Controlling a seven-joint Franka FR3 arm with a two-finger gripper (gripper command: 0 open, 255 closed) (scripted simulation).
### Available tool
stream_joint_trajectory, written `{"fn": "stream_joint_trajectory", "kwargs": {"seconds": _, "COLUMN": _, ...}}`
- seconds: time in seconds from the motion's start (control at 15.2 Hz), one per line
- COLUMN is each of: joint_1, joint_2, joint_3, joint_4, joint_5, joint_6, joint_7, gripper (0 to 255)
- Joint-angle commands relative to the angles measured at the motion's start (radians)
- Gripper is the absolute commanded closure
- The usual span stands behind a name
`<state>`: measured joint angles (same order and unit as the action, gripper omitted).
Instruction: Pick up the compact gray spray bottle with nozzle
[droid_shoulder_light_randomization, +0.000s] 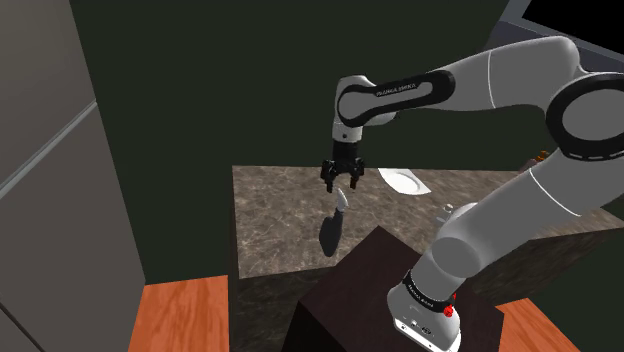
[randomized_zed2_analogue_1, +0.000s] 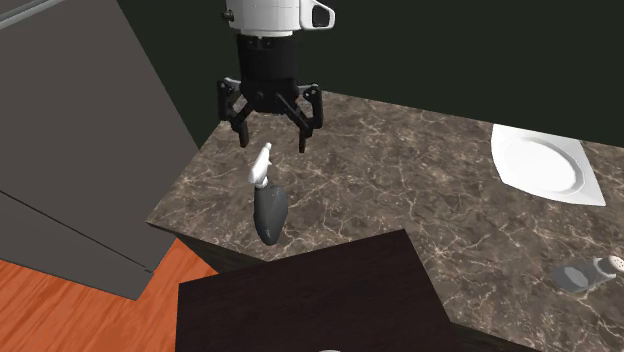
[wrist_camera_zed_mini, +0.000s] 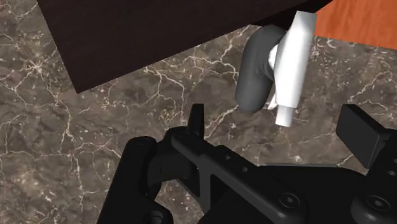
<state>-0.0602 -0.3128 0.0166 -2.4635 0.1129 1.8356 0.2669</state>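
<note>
The spray bottle (droid_shoulder_light_randomization: 333, 226) has a dark grey body and a white nozzle head. It rests on the brown marble counter (droid_shoulder_light_randomization: 280, 210) close to the counter's near edge and to the dark stand. In the second exterior view the bottle (randomized_zed2_analogue_1: 269, 208) is directly under my gripper (randomized_zed2_analogue_1: 272, 140), whose fingers are spread apart with a gap above the nozzle. My gripper (droid_shoulder_light_randomization: 342, 182) is open and holds nothing. In the wrist view the bottle (wrist_camera_zed_mini: 256, 75) lies beyond the fingertips, roughly midway between the two fingers.
A white plate (randomized_zed2_analogue_1: 545, 165) lies on the counter's far side, and a small shaker (randomized_zed2_analogue_1: 607, 266) and a grey disc (randomized_zed2_analogue_1: 572, 276) sit toward the second exterior view's right. The dark stand (randomized_zed2_analogue_1: 310, 300) borders the bottle. A grey cabinet (droid_shoulder_light_randomization: 50, 180) rises beside the orange floor (droid_shoulder_light_randomization: 185, 315).
</note>
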Motion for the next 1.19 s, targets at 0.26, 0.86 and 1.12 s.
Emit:
{"fn": "stream_joint_trajectory", "kwargs": {"seconds": 0.26, "joint_1": -0.006, "joint_2": 0.202, "joint_3": -0.016, "joint_4": -0.028, "joint_5": 0.12, "joint_6": 0.063, "joint_7": 0.057, "gripper": 0}}
{"fn": "stream_joint_trajectory", "kwargs": {"seconds": 0.86, "joint_1": -0.003, "joint_2": 0.314, "joint_3": -0.015, "joint_4": -0.054, "joint_5": 0.151, "joint_6": 0.178, "joint_7": 0.035, "gripper": 0}}
{"fn": "stream_joint_trajectory", "kwargs": {"seconds": 1.12, "joint_1": -0.003, "joint_2": 0.313, "joint_3": -0.014, "joint_4": -0.055, "joint_5": 0.151, "joint_6": 0.178, "joint_7": 0.035, "gripper": 255}}
